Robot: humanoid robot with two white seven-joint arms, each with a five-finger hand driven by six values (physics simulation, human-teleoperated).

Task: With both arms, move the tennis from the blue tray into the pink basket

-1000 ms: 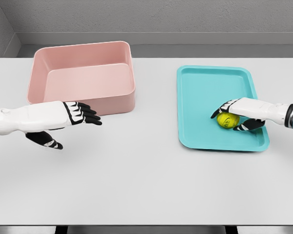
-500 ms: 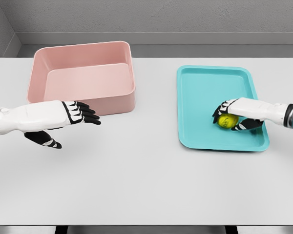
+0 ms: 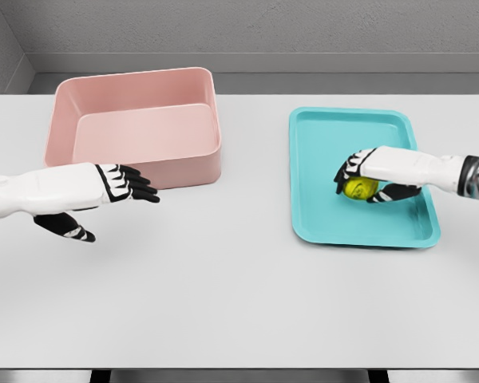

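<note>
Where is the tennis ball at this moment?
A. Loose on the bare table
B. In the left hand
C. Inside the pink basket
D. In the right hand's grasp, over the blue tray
D: the right hand curls around the tennis ball above the blue tray.

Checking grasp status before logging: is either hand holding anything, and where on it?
The right hand grips the yellow-green tennis ball from above, fingers curled over its top and sides. The left hand holds nothing.
</note>
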